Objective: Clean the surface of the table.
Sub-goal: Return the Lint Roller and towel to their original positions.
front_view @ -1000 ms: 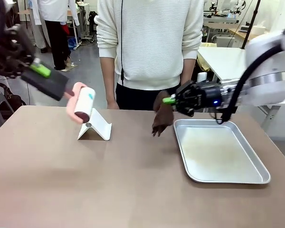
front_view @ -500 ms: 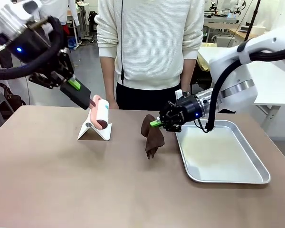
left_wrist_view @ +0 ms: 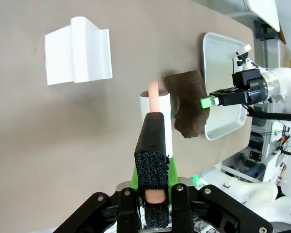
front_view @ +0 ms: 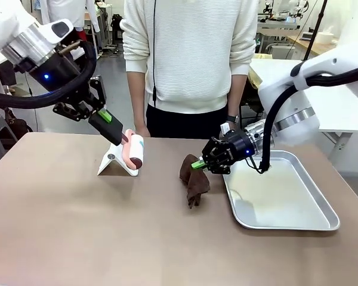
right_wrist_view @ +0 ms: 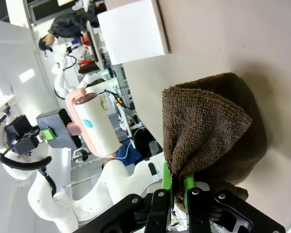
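Note:
The brownish table (front_view: 77, 226) stretches across the front view. My left gripper (front_view: 113, 132) is shut on the pink handle of a lint roller (front_view: 135, 151), whose white roll hangs high in the air, well to the side of a white stand (front_view: 116, 164). In the left wrist view the green pads (left_wrist_view: 152, 150) clamp the black block around the roller's handle over the table (left_wrist_view: 63, 126). My right gripper (front_view: 200, 164) is shut on a brown cloth (front_view: 194, 180) that droops over the table, left of the tray. The right wrist view shows the cloth (right_wrist_view: 208, 131) bunched between the green pads of that gripper (right_wrist_view: 177, 183).
A metal tray (front_view: 322, 208) lies on the table's right side with nothing in it. A person in a white sweater (front_view: 191, 53) stands at the far edge. The white stand (left_wrist_view: 77, 51) sits back left. The near half of the table is bare.
My left arm has swung right and down, bringing the roller over the table. My right gripper has moved left and lower, so the cloth now hangs close over the table.

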